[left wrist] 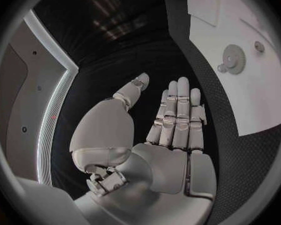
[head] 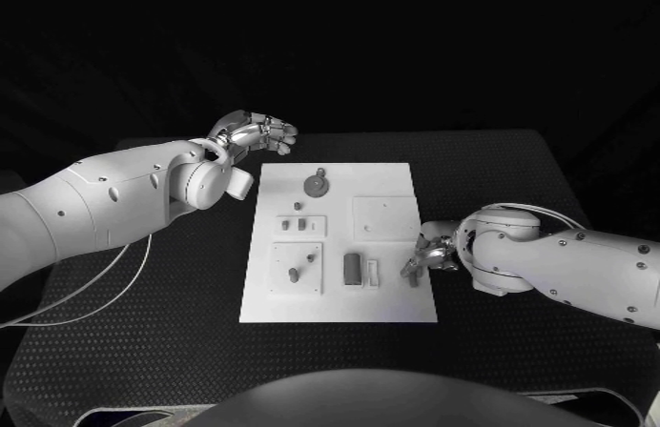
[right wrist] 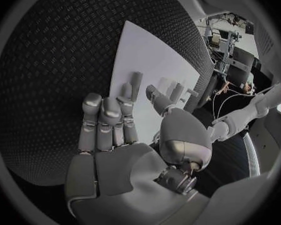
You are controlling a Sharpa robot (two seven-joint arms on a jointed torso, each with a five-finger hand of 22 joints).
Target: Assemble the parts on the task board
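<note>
Both hands empty; no part picked up yet.

Task board (head: 399,298) lies mid-table, parts spread over it: a gear (head: 318,184) near the far edge, small pegs (head: 293,224) on a square plate left of centre, a dark block (head: 354,269) toward the near edge. Left hand (head: 255,132) hovers off the board's far left corner, fingers extended side by side, nothing in them; probably parked clear so the other arm can work. Right hand (head: 428,256) sits at the board's right edge, just beside the dark block, fingers apart and holding nothing. Judgement: it is positioned to reach for a part on that near right side; the grasp has not begun.
</note>
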